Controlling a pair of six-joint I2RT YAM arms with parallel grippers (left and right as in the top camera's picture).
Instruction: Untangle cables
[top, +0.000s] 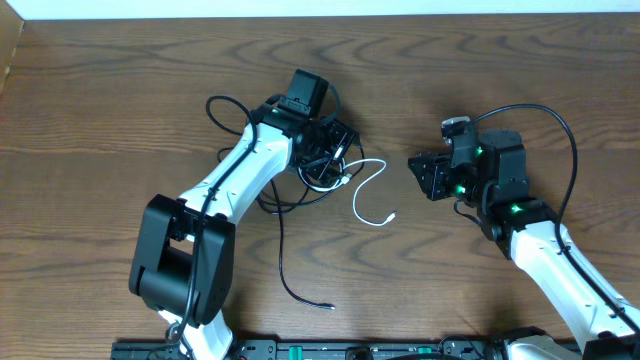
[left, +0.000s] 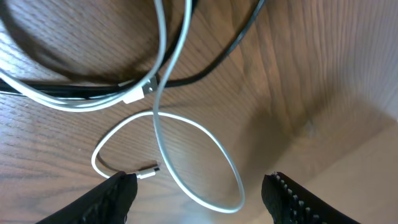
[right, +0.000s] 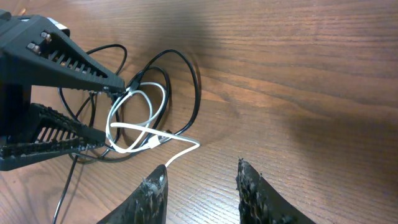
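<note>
Near the table (top: 100, 100) centre, the tangled black cables (top: 281, 250) and white cable (top: 357, 207) lie below the spread fingers of the left gripper (right: 115, 112); the right gripper (right: 200, 168), fingers likewise apart, is nearby.

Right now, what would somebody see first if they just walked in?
The knot of black cables and a looping white cable in the middle of the table, with the left gripper holding its jaws open above it. The white cable's loose end trails toward the right gripper, which is open and empty nearby.
</note>
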